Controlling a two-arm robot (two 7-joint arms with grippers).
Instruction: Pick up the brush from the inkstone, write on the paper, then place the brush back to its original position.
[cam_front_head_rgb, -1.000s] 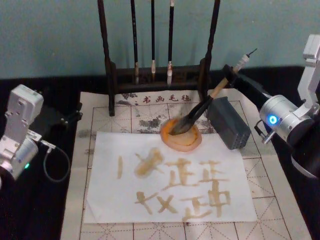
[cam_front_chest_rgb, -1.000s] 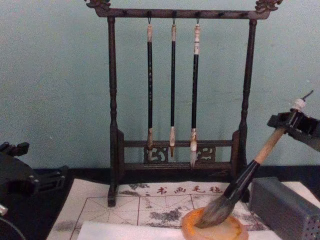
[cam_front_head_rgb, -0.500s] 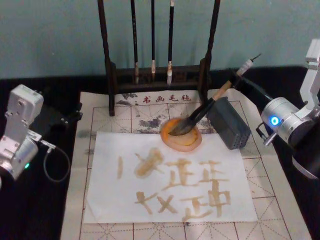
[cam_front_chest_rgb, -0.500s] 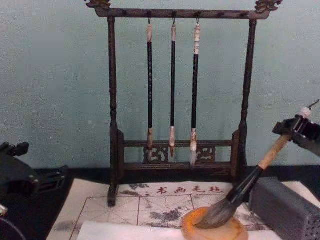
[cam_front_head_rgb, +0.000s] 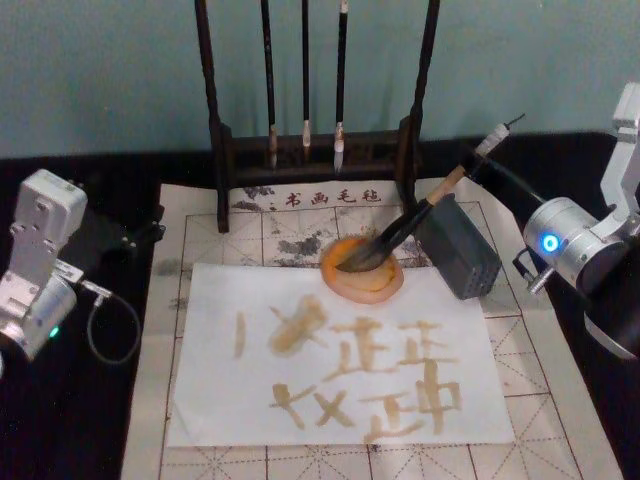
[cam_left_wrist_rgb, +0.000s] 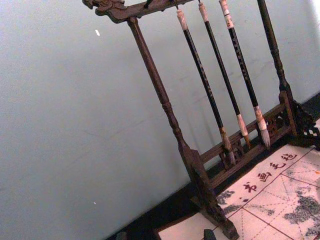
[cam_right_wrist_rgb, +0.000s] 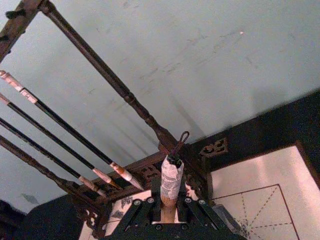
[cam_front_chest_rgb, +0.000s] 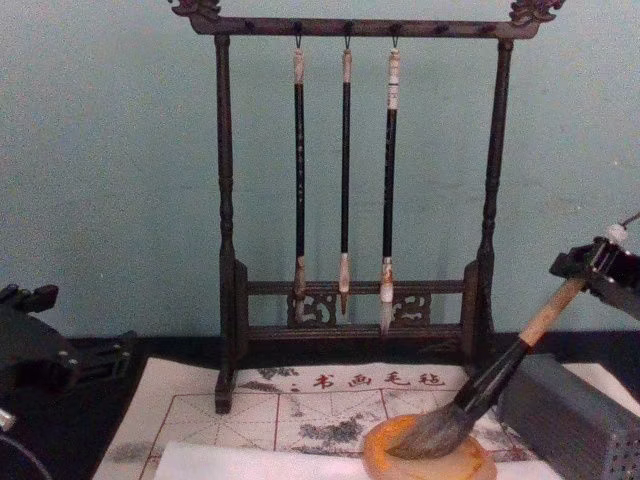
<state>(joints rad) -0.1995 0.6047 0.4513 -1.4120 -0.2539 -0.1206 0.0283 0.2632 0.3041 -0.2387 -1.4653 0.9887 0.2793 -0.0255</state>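
The brush (cam_front_head_rgb: 408, 226) rests bristles-down in the inkstone (cam_front_head_rgb: 388, 288) beside the written-on paper (cam_front_head_rgb: 225, 290), my right gripper (cam_front_head_rgb: 472, 168) clamped near its handle top and my left gripper (cam_front_head_rgb: 135, 237) idle at the left, so I judge the return nearly done and the next move a gentle release.

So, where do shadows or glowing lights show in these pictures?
Head view: a blue light glows on the right arm, a green light on the left arm. Right wrist view: the right gripper grips the brush; the rack throws a soft shadow on the wall.
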